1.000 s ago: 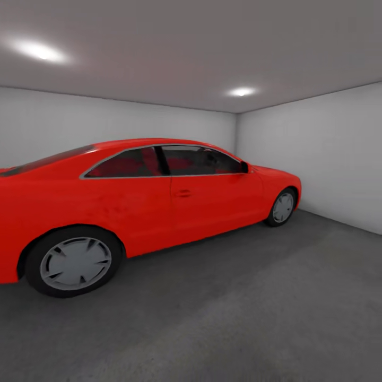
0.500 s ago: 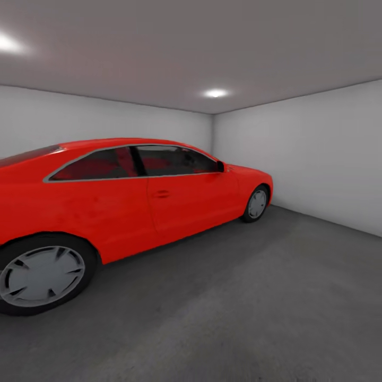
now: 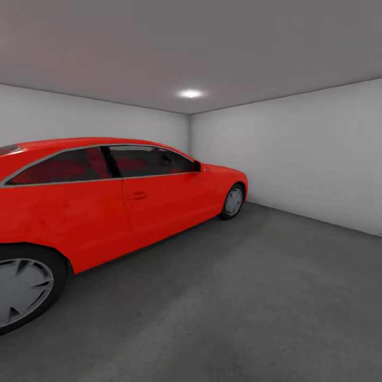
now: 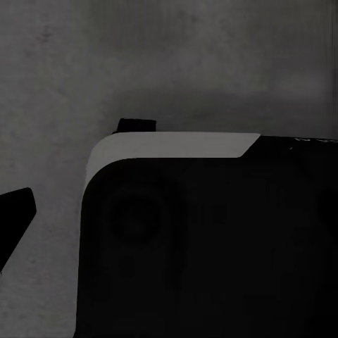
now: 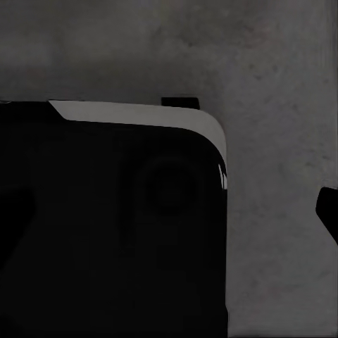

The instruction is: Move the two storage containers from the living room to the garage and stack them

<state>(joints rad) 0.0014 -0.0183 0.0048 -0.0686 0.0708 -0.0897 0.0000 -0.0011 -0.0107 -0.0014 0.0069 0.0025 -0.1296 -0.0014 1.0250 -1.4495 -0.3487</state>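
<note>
I am in the garage [image 3: 297, 154], a bare room with pale grey walls and a plain ceiling carrying one round light [image 3: 190, 94]. The dark grey concrete floor [image 3: 254, 297] runs open ahead of me and to my right as far as the far wall. The largest item present is a red car [image 3: 106, 207], parked along the left side of my head view with its nose toward the far corner; its front wheel [image 3: 232, 202] stands near the back wall and its rear wheel [image 3: 21, 289] is cut off at the picture's edge. Both wrist views look down past a dark, rounded part of my own body [image 4: 211, 246] [image 5: 105, 225] onto the same mottled concrete. A dark sliver at the edge of each wrist picture may be a fingertip, but I cannot tell how far either gripper stands open, nor whether either has hold of anything. As to the two storage containers, I can place neither: no orange-red bin appears on the floor, by the car, or in my wrist pictures. My judgement is that the stacking is not yet evidenced: no container is seen set down here, none on top of another. Whether I am arriving with a load or empty cannot be settled from these pictures.
</note>
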